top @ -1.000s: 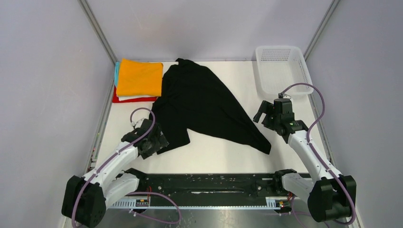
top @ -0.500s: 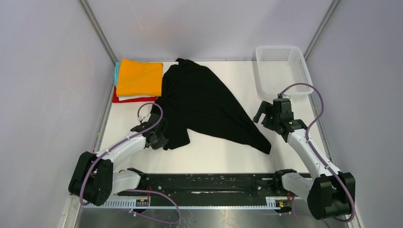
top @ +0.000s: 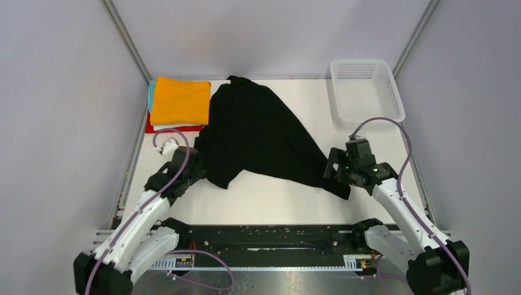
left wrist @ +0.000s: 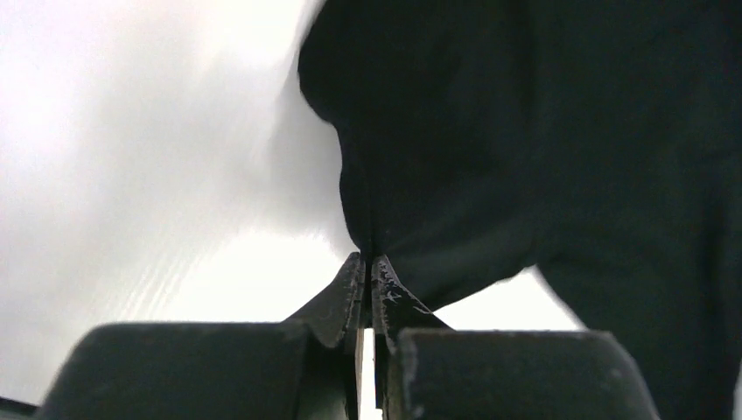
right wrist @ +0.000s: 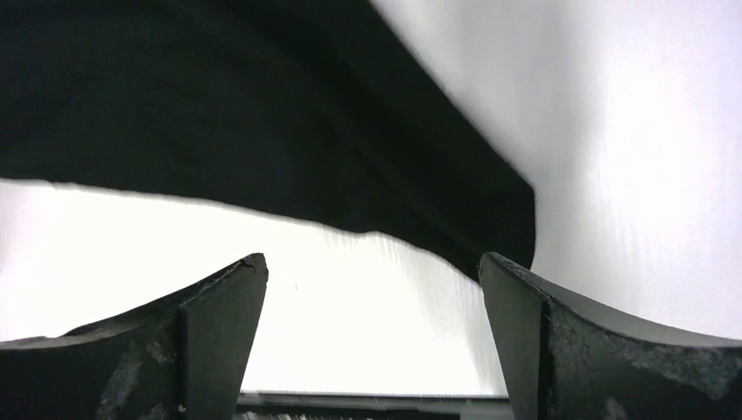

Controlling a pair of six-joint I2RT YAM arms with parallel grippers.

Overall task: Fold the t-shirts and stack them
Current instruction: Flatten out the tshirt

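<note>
The large plain black cloth t-shirt (top: 258, 132) lay spread on the white counter (top: 276, 200), beside the orange-topped folded stack (top: 180, 100). The left gripper (left wrist: 367, 264) was pinched tight on its near-left edge; the right gripper (right wrist: 372, 271) hung spread wide over its near-right corner.

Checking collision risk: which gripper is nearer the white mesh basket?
Right. The right gripper sits near-side of the basket; the left gripper is far across, clamped on the black t-shirt.

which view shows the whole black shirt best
Top view: the whole black shirt shows. Left wrist view shows only the edge pinched in the left gripper; right wrist view, one corner beyond the open right gripper.
</note>
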